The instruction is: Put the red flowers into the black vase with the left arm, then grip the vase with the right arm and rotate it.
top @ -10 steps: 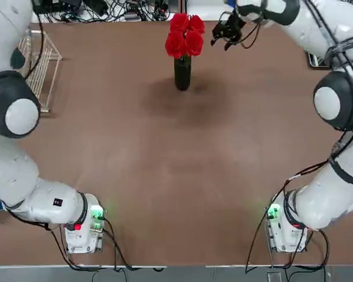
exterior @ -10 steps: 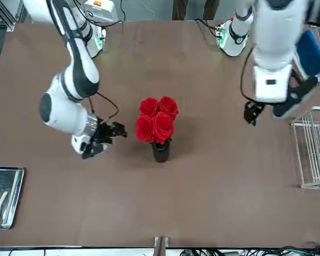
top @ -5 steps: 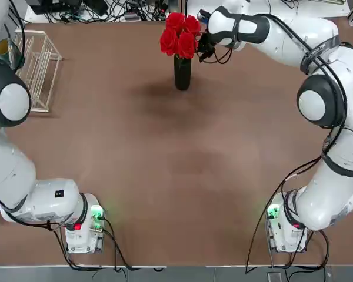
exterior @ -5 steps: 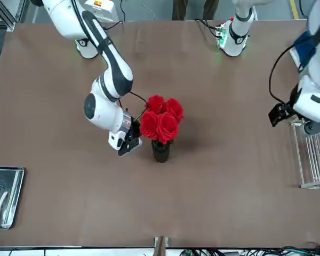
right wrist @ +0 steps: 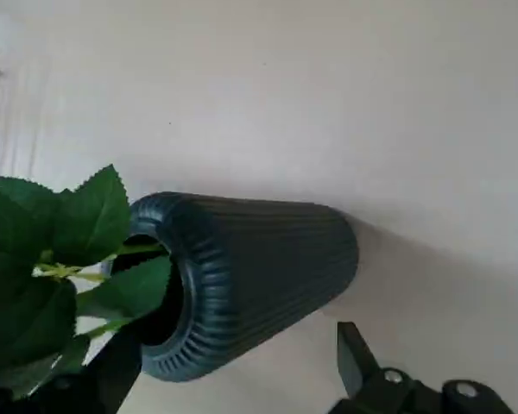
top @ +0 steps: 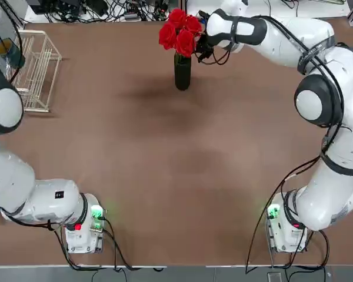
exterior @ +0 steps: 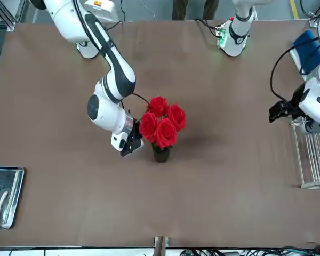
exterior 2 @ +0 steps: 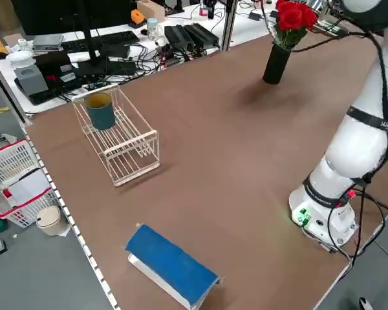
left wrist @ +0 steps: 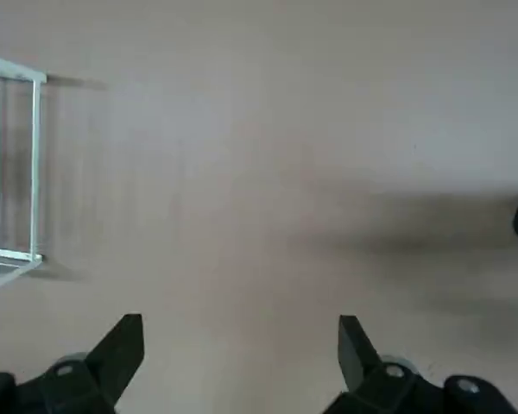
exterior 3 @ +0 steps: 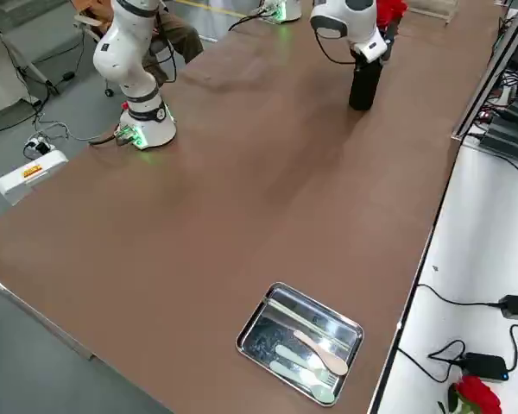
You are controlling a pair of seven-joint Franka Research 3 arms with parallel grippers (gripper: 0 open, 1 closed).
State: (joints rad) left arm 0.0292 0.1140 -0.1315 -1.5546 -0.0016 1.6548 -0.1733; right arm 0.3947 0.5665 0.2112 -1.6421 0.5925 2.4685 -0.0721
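Brown table carries the whole setup; cables and electronics crowd a white desk past its far edge.

Slim matte black cylinder vase stands upright near the far edge, centre; small bunch of bright red roses already sits in its mouth, green leaves spilling over the ribbed rim in the right wrist view.

Right hand is down low just beside the vase, at the upper part of the body, under the blooms; fingers spread wide; vase lies near the gap between them, but whether either finger touches it I cannot tell; nothing clamped.

Left hand is well apart from the vase, up near the white wire rack on the robot's left side; fingers apart, only bare table beneath them, holding nothing.

Dark teal cup sits in the wire rack; blue flat block lies near the table edge on that same side.

Shiny metal tray with pale utensils rests at the far corner on the robot's right.
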